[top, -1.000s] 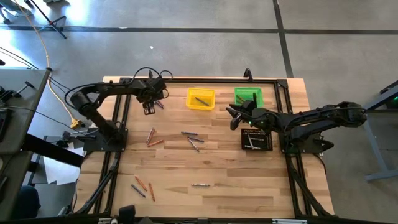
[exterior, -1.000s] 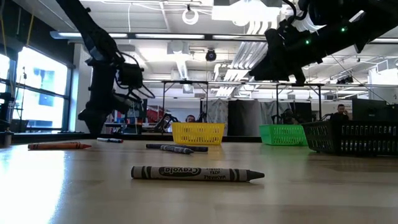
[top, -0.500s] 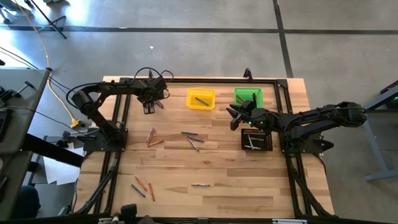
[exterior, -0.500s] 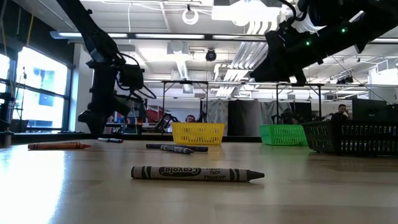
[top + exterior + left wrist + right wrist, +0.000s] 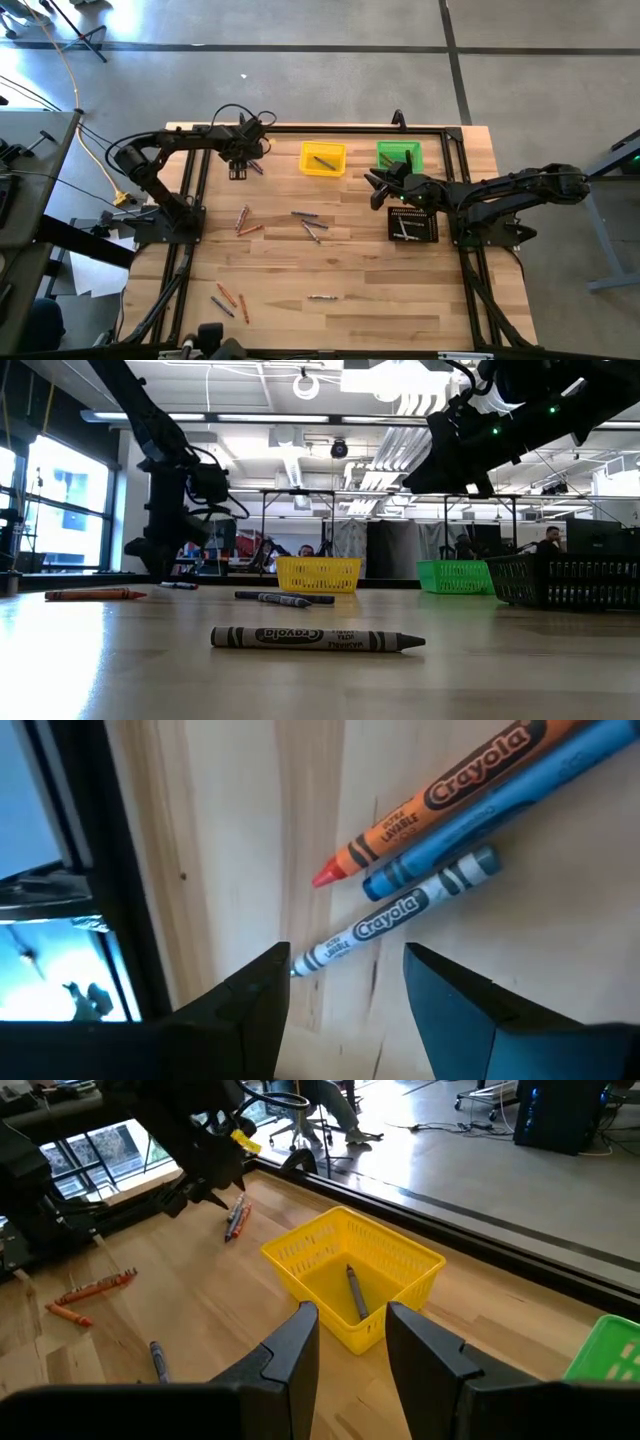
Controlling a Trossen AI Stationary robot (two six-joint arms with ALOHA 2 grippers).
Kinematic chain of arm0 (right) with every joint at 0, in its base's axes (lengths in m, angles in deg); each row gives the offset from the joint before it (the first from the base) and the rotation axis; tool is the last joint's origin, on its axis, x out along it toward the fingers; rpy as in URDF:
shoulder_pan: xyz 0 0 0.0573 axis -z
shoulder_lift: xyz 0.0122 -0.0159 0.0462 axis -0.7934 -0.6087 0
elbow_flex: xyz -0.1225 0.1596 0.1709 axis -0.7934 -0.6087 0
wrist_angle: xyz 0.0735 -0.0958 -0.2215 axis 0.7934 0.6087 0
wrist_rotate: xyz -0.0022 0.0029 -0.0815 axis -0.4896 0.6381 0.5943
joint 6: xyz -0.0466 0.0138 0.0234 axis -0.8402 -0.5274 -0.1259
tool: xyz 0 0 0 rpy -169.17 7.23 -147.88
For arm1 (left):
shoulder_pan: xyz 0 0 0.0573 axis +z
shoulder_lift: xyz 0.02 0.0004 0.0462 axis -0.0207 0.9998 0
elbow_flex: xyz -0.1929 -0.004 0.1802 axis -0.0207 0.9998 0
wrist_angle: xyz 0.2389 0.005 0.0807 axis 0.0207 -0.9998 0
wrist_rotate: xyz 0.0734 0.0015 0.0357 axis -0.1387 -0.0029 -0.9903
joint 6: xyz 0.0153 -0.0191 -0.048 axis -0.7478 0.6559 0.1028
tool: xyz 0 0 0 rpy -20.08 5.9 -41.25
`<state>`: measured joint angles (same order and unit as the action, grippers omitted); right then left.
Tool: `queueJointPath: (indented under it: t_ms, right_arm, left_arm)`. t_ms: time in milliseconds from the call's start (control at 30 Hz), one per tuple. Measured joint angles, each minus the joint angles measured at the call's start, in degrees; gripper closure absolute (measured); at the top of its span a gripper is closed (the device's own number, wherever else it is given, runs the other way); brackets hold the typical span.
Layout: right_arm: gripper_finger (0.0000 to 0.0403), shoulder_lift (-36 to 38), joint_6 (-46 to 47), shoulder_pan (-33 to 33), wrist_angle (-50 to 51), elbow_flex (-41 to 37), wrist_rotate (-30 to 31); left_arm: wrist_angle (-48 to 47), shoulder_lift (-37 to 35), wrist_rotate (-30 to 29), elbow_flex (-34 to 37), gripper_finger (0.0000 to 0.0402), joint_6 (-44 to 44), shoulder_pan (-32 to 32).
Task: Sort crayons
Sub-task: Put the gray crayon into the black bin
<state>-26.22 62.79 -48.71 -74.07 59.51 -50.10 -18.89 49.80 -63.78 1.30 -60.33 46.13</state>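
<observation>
On the pale wooden slatted table [image 5: 330,270], thin paper-wrapped wax crayons [image 5: 309,225] lie scattered; three cluster at the far left. My left gripper [image 5: 345,970] hangs low over that cluster, jaws parted, straddling the tip of the white-labelled crayon [image 5: 395,910] beside a blue crayon [image 5: 480,825] and an orange crayon [image 5: 430,805]. Judgement: light, stiff, brittle, prone to roll; grip mid-length. My right gripper [image 5: 350,1330] waits open near the yellow mesh bin [image 5: 355,1285].

Yellow bin [image 5: 323,158] beside green bin [image 5: 400,156]; black tray [image 5: 412,226] nearby.
</observation>
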Motion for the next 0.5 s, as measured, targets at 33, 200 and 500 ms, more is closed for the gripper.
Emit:
queueJointPath:
  t_ms: [33,200,500]
  right_arm:
    - [0.029,0.0,-0.1,0.0,0.2,0.0,0.0]
    - [0.029,0.0,0.1,0.7,1.2,0.0,0.0]
    - [0.029,0.0,1.7,2.6,4.1,0.0,0.0]
  left_arm:
    - [0.0,0.0,0.5,0.0,0.0218,-0.7,0.3]
    - [0.5,0.0,1.1,0.0,0.0218,-3.6,1.6]
    - [0.6,2.6,4.2,-0.3,0.0218,-9.0,2.7]
